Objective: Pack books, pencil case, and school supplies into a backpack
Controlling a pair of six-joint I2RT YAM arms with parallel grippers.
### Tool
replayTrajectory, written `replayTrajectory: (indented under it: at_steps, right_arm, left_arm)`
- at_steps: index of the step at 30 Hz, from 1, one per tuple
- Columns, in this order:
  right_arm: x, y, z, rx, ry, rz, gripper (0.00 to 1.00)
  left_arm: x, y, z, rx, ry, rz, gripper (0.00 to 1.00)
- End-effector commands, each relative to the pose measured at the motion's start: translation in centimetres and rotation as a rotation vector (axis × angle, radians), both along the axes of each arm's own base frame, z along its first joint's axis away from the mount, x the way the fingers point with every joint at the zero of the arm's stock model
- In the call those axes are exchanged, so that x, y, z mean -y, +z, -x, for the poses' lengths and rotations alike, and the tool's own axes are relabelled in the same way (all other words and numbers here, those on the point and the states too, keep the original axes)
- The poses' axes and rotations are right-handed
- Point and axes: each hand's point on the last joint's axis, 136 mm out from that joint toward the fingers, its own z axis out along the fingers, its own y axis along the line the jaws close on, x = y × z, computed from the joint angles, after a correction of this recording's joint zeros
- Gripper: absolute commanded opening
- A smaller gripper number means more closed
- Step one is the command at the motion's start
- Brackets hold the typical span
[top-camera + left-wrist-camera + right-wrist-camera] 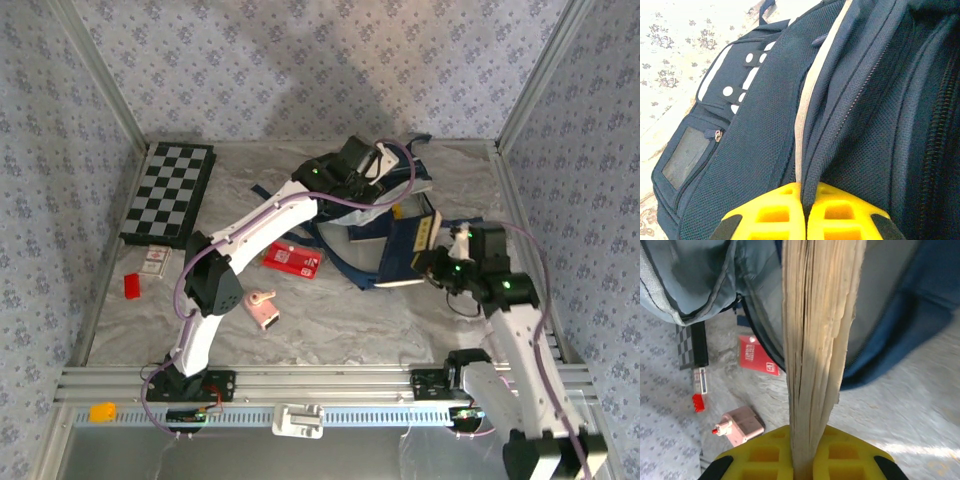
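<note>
The navy backpack (420, 185) lies at the back middle of the table with its mouth held open. My left gripper (357, 165) is shut on a fold of its rim by the pale piping; in the left wrist view the left gripper (806, 192) pinches the backpack (765, 125) fabric. My right gripper (436, 258) is shut on a dark navy book held at the opening. The right wrist view has the right gripper (807, 440) clamping the book with its page edges facing the camera. The red pencil case (292, 260) (757, 355) and the pink school supplies gadget (263, 308) (742, 426) lie on the table.
A checkered board (170, 190) lies at the back left. Near it sit a small red block (132, 286) and a small pale card (155, 260). Metal frame rails (300, 383) border the table at the front and sides.
</note>
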Motion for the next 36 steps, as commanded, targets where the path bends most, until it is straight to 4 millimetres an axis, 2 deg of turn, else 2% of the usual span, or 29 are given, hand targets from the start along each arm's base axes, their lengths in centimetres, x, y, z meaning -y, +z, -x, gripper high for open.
replayTrajectory:
  at_steps: [1, 4, 7, 9, 13, 15, 16, 18, 19, 23, 25, 27, 30, 33, 36]
  right_arm:
    - [-3.0, 2.7, -4.7, 0.183, 0.066, -0.042, 0.00]
    - [-4.2, 0.6, -7.5, 0.160, 0.073, -0.016, 0.00]
    - [-5.2, -0.5, -10.3, 0.202, 0.077, -0.023, 0.00]
    - [-5.1, -1.7, -11.8, 0.204, 0.061, 0.003, 0.00]
    - [-4.6, -3.6, -14.4, 0.211, 0.042, 0.041, 0.09]
    - [-4.5, -4.7, -15.4, 0.192, 0.053, 0.065, 0.11]
    - [-4.5, -5.2, -15.8, 0.177, 0.062, 0.070, 0.15]
    - [-4.6, -6.0, -16.0, 0.181, 0.115, 0.109, 0.36]
    - [-4.4, -6.4, -15.9, 0.168, 0.118, 0.137, 0.43]
    - [-1.8, -8.0, -13.9, 0.088, 0.034, 0.256, 0.56]
    - [-1.3, -8.4, -12.7, 0.077, 0.010, 0.281, 0.59]
    - [-0.7, -9.3, -11.1, 0.028, -0.017, 0.339, 0.54]
    - [-2.9, -10.8, -9.6, 0.011, 0.039, 0.291, 0.44]
    - [-4.3, -11.9, -9.7, -0.002, 0.047, 0.258, 0.26]
    - [-4.8, -12.5, -10.3, -0.005, 0.044, 0.265, 0.16]
  left_arm:
    - [0.3, 7.6, 0.4, 0.129, -0.030, 0.125, 0.00]
    - [0.1, 8.1, 0.4, 0.130, -0.018, 0.139, 0.00]
    - [0.0, 8.5, 0.3, 0.137, -0.003, 0.152, 0.00]
    - [0.0, 8.5, 0.3, 0.132, -0.001, 0.156, 0.00]
    - [-0.2, 8.4, 0.3, 0.129, 0.010, 0.160, 0.00]
    - [-0.2, 8.3, 0.3, 0.131, 0.010, 0.163, 0.00]
    - [-0.1, 8.3, 0.3, 0.131, 0.010, 0.168, 0.00]
    - [-0.1, 8.1, 0.3, 0.125, 0.009, 0.166, 0.00]
    - [-0.1, 8.1, 0.3, 0.125, 0.009, 0.164, 0.00]
    - [-0.3, 8.0, 0.1, 0.121, 0.019, 0.172, 0.00]
    - [-0.3, 7.9, 0.1, 0.114, 0.019, 0.179, 0.00]
    - [-0.4, 7.7, 0.0, 0.108, 0.027, 0.182, 0.00]
    - [-0.2, 7.4, 0.0, 0.100, 0.025, 0.186, 0.00]
    - [-0.1, 7.0, -0.1, 0.089, 0.030, 0.188, 0.00]
    - [-0.1, 6.5, -0.2, 0.069, 0.039, 0.186, 0.00]
